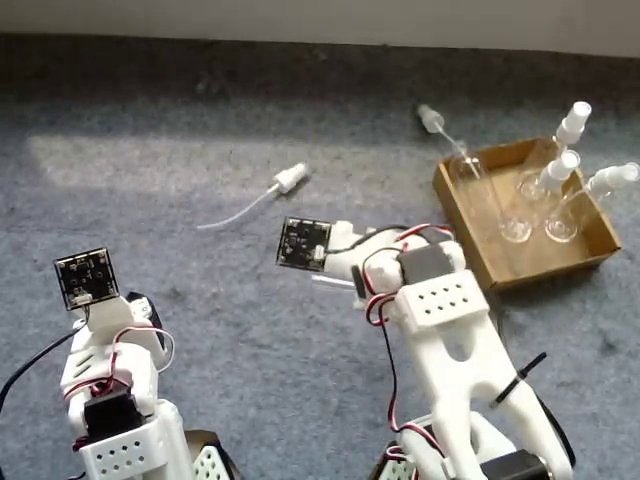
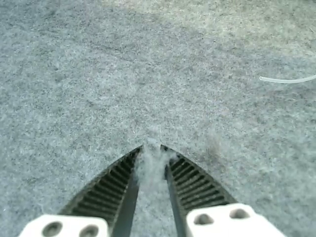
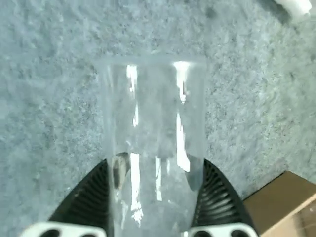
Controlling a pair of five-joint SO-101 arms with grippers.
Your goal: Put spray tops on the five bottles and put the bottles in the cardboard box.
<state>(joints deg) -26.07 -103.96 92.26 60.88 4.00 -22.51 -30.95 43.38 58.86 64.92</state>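
Observation:
My right gripper is shut on a clear bottle without a top, held low over the grey carpet. In the high view this arm sits mid-table, just left of the cardboard box. Three bottles with white spray tops stand in the box. A fourth clear bottle leans along the box's left side. A spray top lies by the box's far corner, its tube running toward that bottle's neck. Another loose spray top lies on the carpet. My left gripper is shut and holds nothing.
The left arm sits at the near left over bare carpet. The loose top's thin tube lies ahead of the left gripper. A box corner lies close beside the held bottle. A pale wall edge runs along the far side.

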